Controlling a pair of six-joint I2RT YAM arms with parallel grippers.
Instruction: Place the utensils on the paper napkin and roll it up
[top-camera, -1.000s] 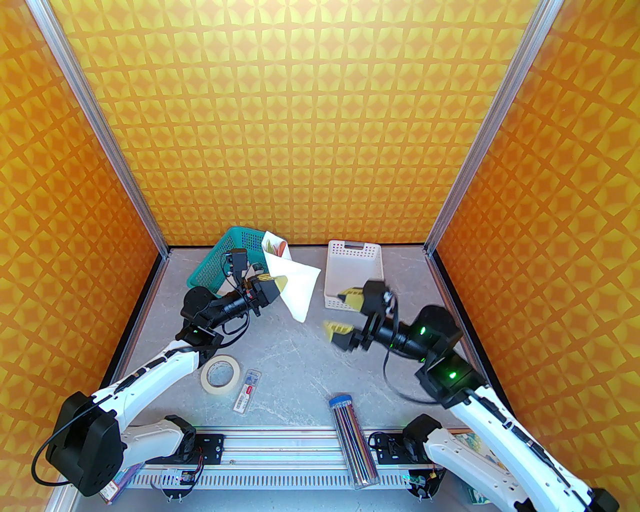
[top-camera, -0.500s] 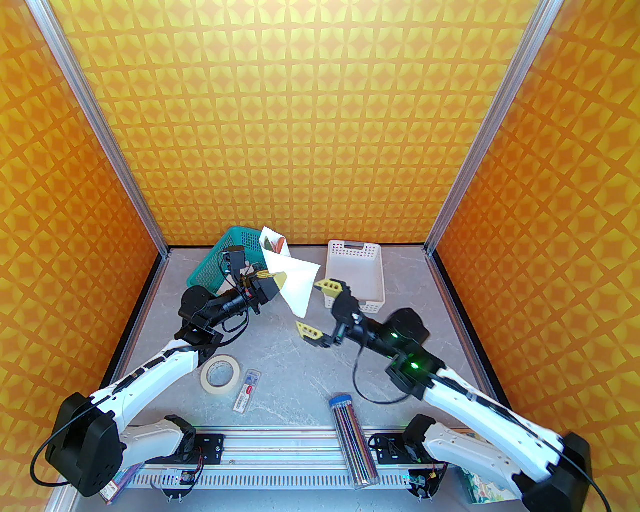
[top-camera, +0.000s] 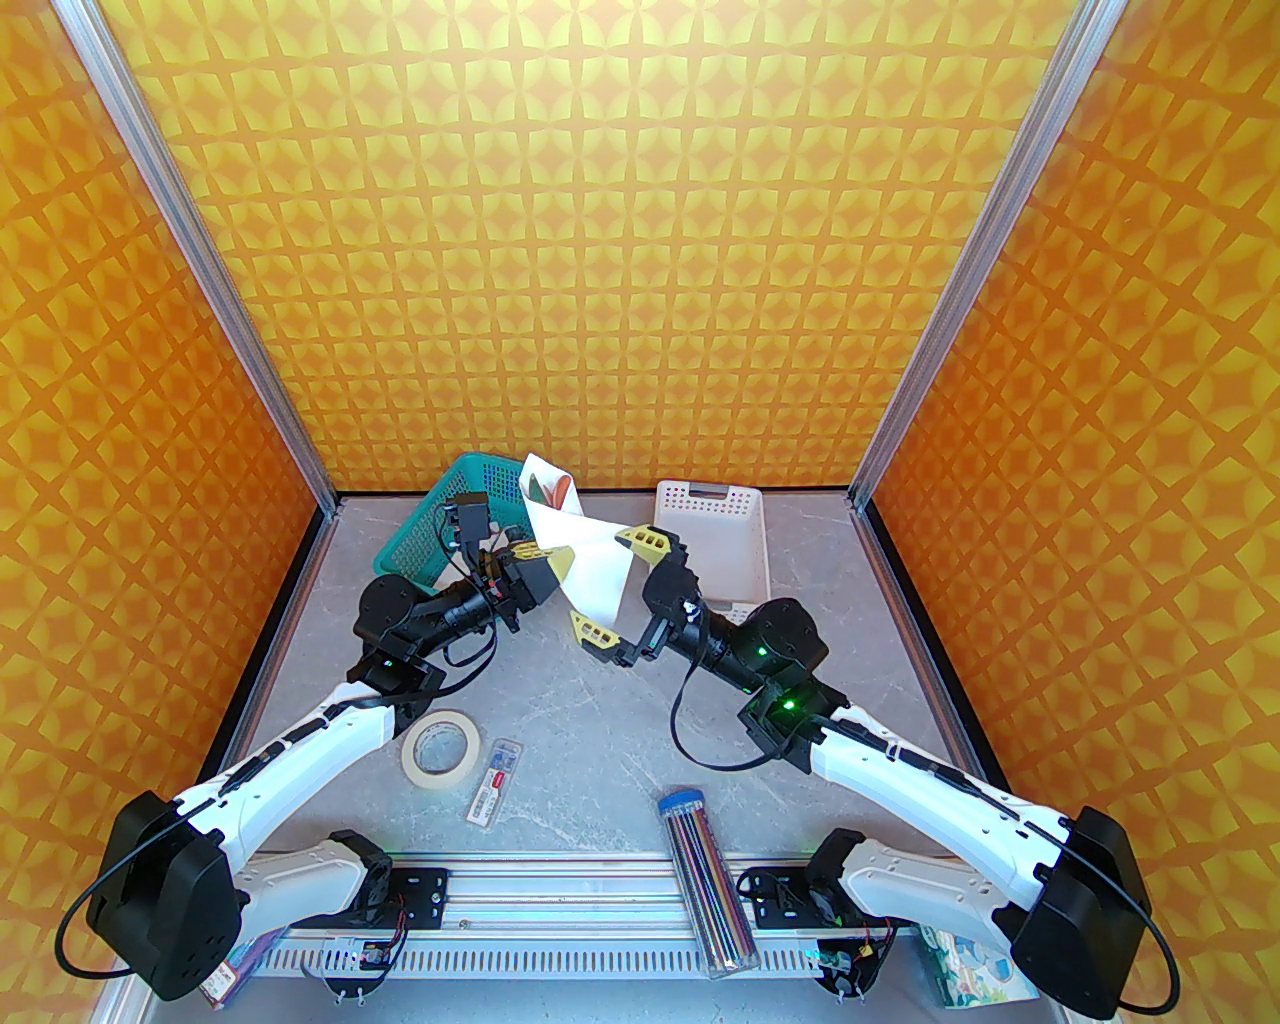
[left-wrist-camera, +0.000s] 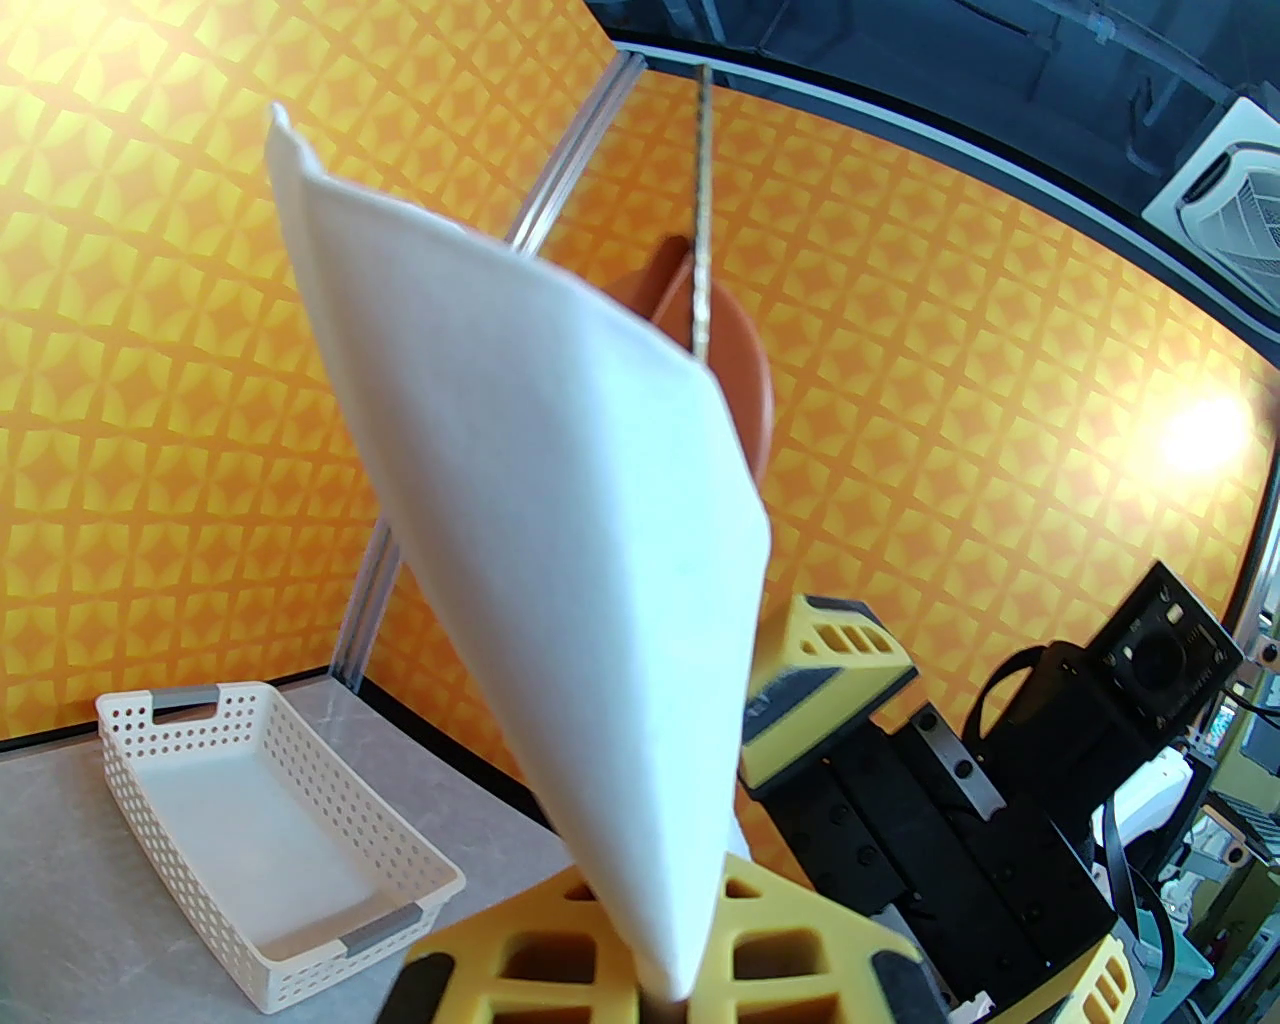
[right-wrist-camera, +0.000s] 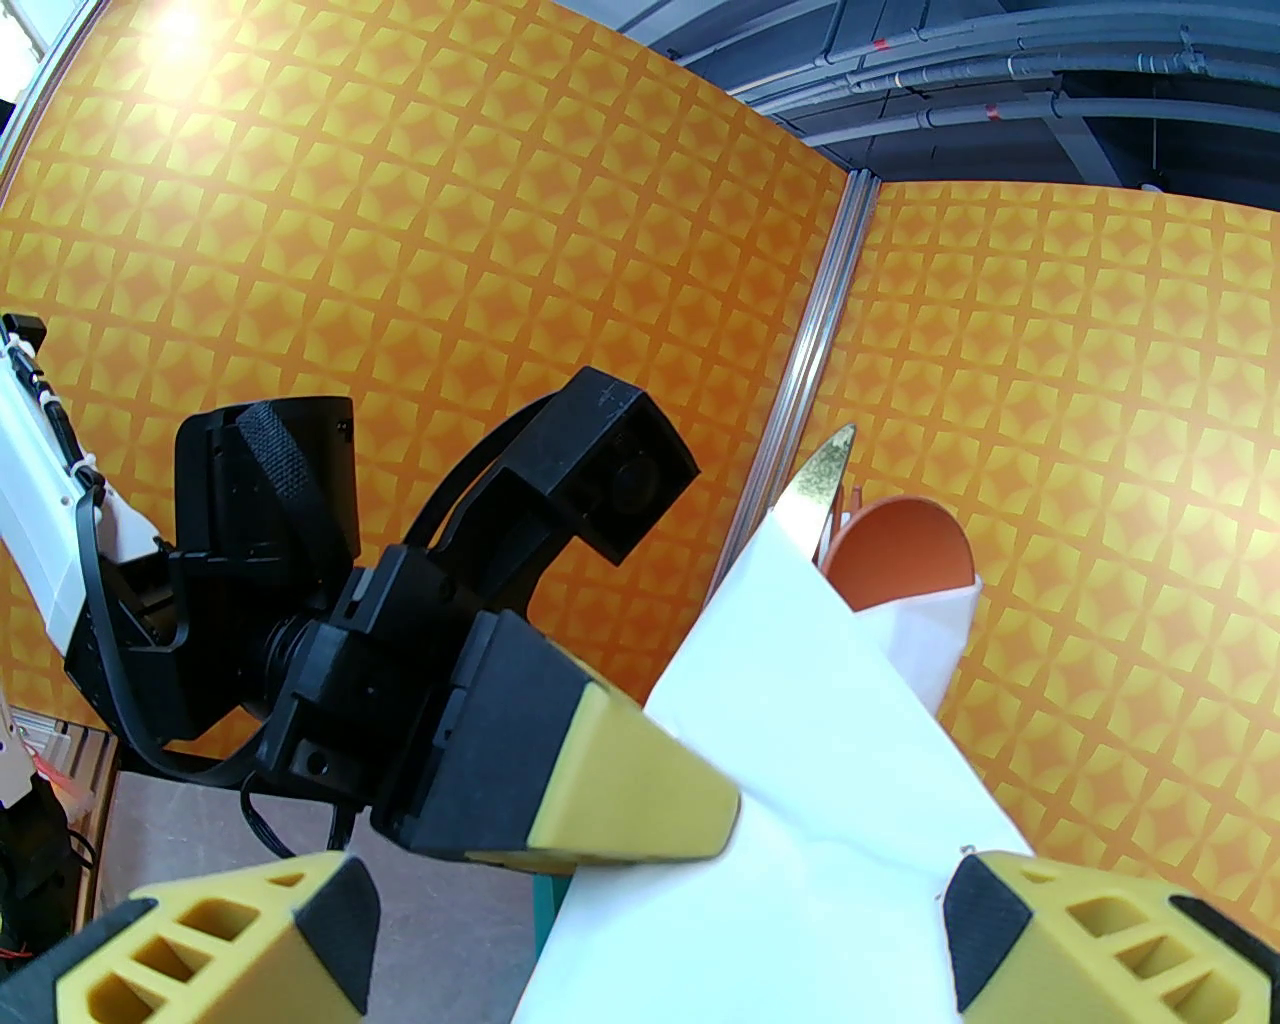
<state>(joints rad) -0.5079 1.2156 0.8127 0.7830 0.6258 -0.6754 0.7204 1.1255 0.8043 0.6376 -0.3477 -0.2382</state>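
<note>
My left gripper (top-camera: 558, 566) is shut on the paper napkin (top-camera: 597, 568), holding it up off the table as a loose white cone. The utensils stick out of its top end: a reddish-brown spoon (top-camera: 565, 487) and a knife blade (right-wrist-camera: 820, 478) beside it. In the left wrist view the napkin (left-wrist-camera: 540, 480) rises from between my yellow fingers (left-wrist-camera: 760, 920), with the spoon (left-wrist-camera: 742, 370) behind it. My right gripper (top-camera: 616, 586) is open wide, one finger on each side of the napkin's free lower corner. In the right wrist view the napkin (right-wrist-camera: 830, 770) runs between its fingertips (right-wrist-camera: 985, 925).
A green basket (top-camera: 432, 535) lies behind the left gripper and a white slotted basket (top-camera: 712, 545) at the back right. On the near table are a tape roll (top-camera: 438, 748), a small packet (top-camera: 496, 780), a clear tube of sticks (top-camera: 705, 880) and a printed pack (top-camera: 975, 975).
The right arm has swung left from beside the white basket to the napkin, its jaws spreading wider as it came. The left gripper and napkin have hardly moved.
</note>
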